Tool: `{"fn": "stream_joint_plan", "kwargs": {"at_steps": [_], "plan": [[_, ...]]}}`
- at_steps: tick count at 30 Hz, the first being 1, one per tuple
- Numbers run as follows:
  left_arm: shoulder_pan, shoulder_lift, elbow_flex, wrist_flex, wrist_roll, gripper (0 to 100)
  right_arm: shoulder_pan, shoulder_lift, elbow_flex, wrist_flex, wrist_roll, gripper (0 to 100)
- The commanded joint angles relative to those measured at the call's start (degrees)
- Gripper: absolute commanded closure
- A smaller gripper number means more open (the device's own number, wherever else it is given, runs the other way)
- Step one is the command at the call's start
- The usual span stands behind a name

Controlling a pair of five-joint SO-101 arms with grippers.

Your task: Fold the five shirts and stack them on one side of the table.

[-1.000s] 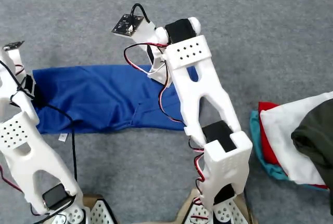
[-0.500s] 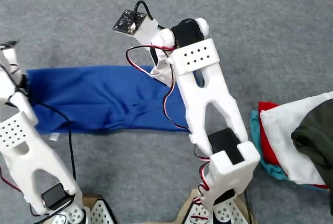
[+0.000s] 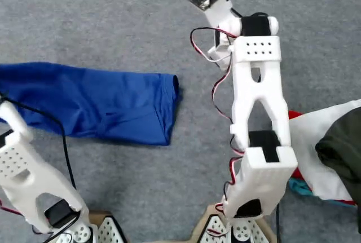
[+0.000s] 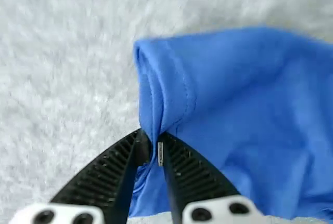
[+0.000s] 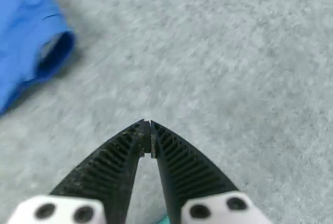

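Observation:
A blue shirt (image 3: 96, 105) lies folded into a long band on the left half of the grey table (image 3: 113, 23). My left gripper (image 4: 154, 148) is shut on a bunched fold at the blue shirt's (image 4: 239, 115) end, by the table's left edge. My right gripper (image 5: 150, 140) is shut on nothing and hangs over bare table toward the back. The blue shirt's open sleeve end (image 5: 52, 52) lies off to one side of it, well apart. In the high view the right arm (image 3: 256, 85) stretches toward the far side, right of the shirt.
A pile of other shirts sits at the right edge: a white one (image 3: 313, 141) under a dark one (image 3: 341, 147), with red (image 3: 294, 164) and teal (image 3: 299, 185) beneath. The left arm (image 3: 25, 169) stands at the front left corner.
The blue shirt has slid left with my left gripper, its left end now at the table edge. My right arm has left the shirt and swung back and to the right.

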Motion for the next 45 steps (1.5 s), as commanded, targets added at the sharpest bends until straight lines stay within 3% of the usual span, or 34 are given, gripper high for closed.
{"fn": "stream_joint_plan", "kwargs": {"at_steps": [1,6,14,23,33,45], "plan": [[4.92,-8.92,-1.67,0.62,3.78,98,1.36,1.45,1.1,-8.62,-2.37,98.9],[13.27,-16.75,8.09,0.62,4.57,98,2.86,3.74,-0.4,-15.74,-8.18,98.8],[30.86,-28.79,30.42,0.62,8.0,98,6.29,6.02,-7.43,-16.53,-8.62,98.7],[45.89,-27.65,32.7,0.62,14.42,98,19.56,5.93,-8.48,-19.25,-8.26,98.7],[54.33,-16.57,26.81,0.62,21.27,98,22.37,6.2,-9.63,-19.52,-8.44,98.7],[58.37,-10.15,24.09,0.62,21.54,98,21.76,6.29,-9.54,-19.52,-8.62,98.7]]}}
